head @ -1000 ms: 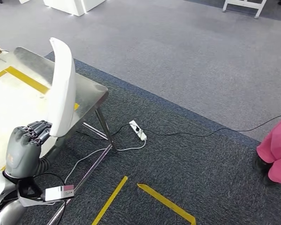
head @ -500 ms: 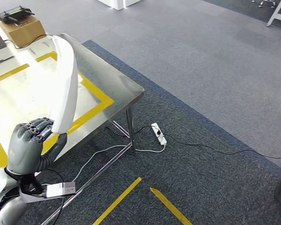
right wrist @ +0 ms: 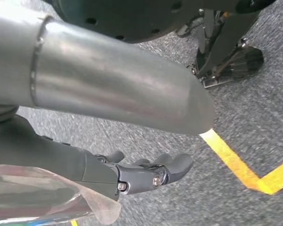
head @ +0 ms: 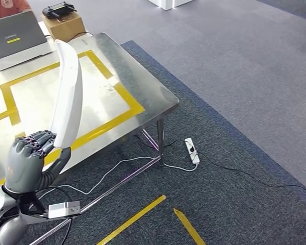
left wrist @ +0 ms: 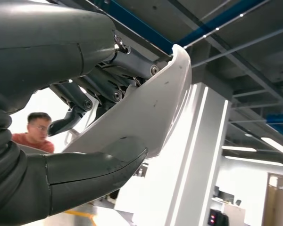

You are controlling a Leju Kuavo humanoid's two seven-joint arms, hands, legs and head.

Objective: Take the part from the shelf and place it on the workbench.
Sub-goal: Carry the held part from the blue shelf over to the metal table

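Left hand (head: 26, 161) grips the lower end of the long curved white part (head: 68, 97), thumb (left wrist: 97, 162) under it and dark fingers (left wrist: 97, 89) over it, holding it upright above the near edge of the steel bench (head: 159, 102) with its yellow tape outline. Right hand (right wrist: 147, 172) hangs over the grey carpet (right wrist: 239, 117), fingers loosely extended, holding nothing. Laptop (head: 17, 33) rests at the bench's far side.

1. We see the part (head: 69, 94), a long, curved, glossy white shell, standing nearly upright with its lower end gripped in the left hand (head: 26, 161).
2. It rises in front of the workbench (head: 151, 92), a steel table marked with yellow tape.
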